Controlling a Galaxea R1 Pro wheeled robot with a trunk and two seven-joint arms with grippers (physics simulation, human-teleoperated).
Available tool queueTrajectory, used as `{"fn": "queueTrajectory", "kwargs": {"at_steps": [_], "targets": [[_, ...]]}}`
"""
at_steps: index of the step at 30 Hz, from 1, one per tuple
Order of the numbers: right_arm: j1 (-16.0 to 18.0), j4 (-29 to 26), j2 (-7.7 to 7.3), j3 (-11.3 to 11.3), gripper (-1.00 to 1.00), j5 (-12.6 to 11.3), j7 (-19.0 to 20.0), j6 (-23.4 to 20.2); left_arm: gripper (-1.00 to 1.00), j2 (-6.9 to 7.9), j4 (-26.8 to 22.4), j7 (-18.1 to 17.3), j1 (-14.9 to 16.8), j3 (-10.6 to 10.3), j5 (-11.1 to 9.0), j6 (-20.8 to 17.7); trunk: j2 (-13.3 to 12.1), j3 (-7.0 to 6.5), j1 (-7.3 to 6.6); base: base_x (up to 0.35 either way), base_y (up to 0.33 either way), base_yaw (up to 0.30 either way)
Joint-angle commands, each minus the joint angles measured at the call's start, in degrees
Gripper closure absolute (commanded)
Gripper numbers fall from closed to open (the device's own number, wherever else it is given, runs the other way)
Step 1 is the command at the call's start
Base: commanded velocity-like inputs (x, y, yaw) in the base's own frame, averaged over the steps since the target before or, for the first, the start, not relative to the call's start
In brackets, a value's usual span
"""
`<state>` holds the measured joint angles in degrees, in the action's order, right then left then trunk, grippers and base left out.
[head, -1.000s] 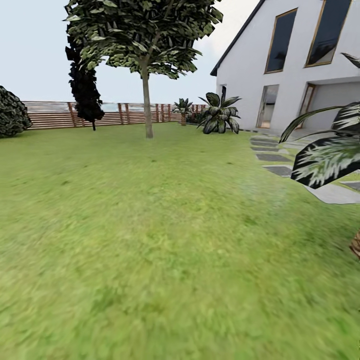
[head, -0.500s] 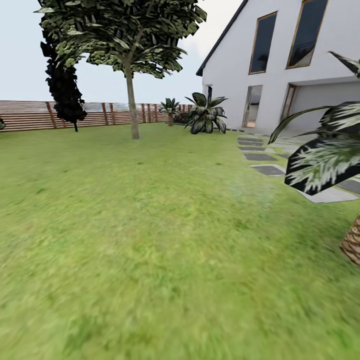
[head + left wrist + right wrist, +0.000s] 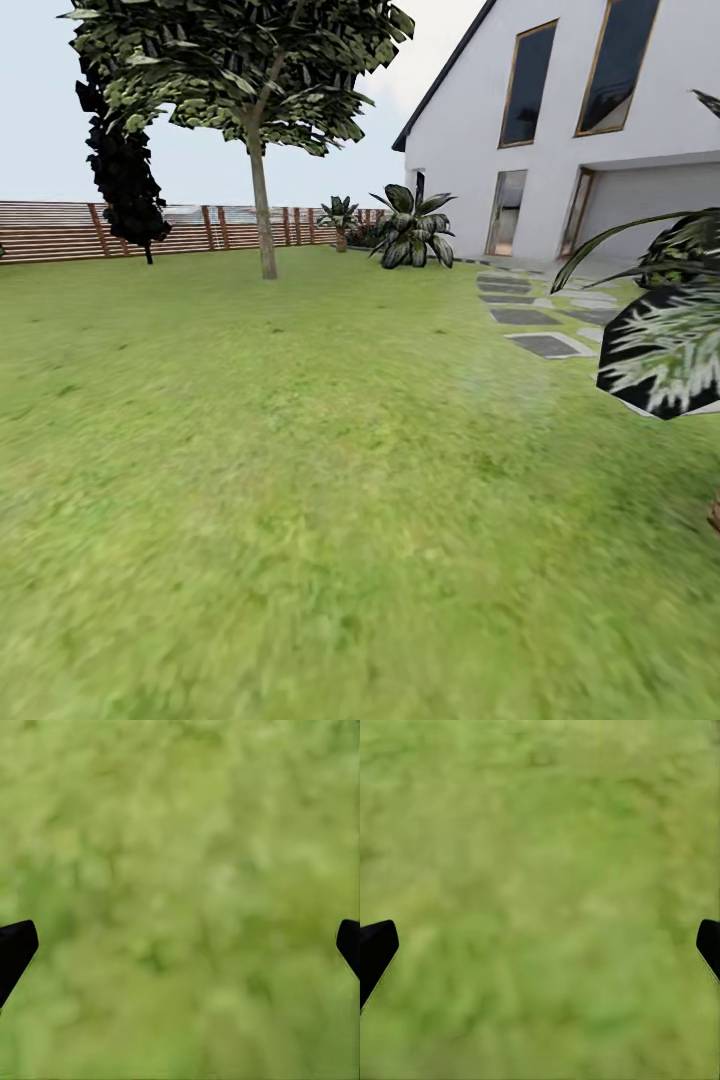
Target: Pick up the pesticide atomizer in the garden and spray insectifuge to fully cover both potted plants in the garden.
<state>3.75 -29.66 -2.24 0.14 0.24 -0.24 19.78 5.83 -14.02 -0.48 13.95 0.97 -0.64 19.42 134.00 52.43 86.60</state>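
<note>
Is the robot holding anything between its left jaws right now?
No, the left gripper is open over bare grass, its dark fingertips far apart.

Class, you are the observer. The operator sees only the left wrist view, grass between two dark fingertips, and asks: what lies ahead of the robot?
Observer: In the head view, lawn runs to a tree and a slatted fence.
Operator: Any building?
Observer: A white house stands ahead on the right, with stepping stones before it.
Operator: And my other gripper?
Observer: The right gripper is open over grass too, holding nothing.
</note>
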Motion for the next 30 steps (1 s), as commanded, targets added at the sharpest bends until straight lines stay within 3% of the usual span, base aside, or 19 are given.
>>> {"fn": "queueTrajectory", "kwargs": {"at_steps": [1,17,30], "targets": [[0.03,0.04,0.01,0.02,-1.0,0.03,-0.02,0.17,-1.0,0.0,0.05,-0.05,0.04,0.09,-0.05,0.18,0.02,0.05,0.02,0.339,0.0,0.0],[0.03,0.04,0.03,0.03,-1.0,0.03,-0.03,0.18,-1.0,-0.01,0.05,-0.05,0.03,0.09,-0.06,0.18,0.02,0.05,0.02,0.339,0.002,0.0],[0.03,0.04,0.01,0.03,-1.0,0.03,-0.03,0.18,-1.0,-0.02,0.05,-0.05,0.02,0.09,-0.06,0.18,0.02,0.05,0.02,0.339,0.098,0.0]]}}
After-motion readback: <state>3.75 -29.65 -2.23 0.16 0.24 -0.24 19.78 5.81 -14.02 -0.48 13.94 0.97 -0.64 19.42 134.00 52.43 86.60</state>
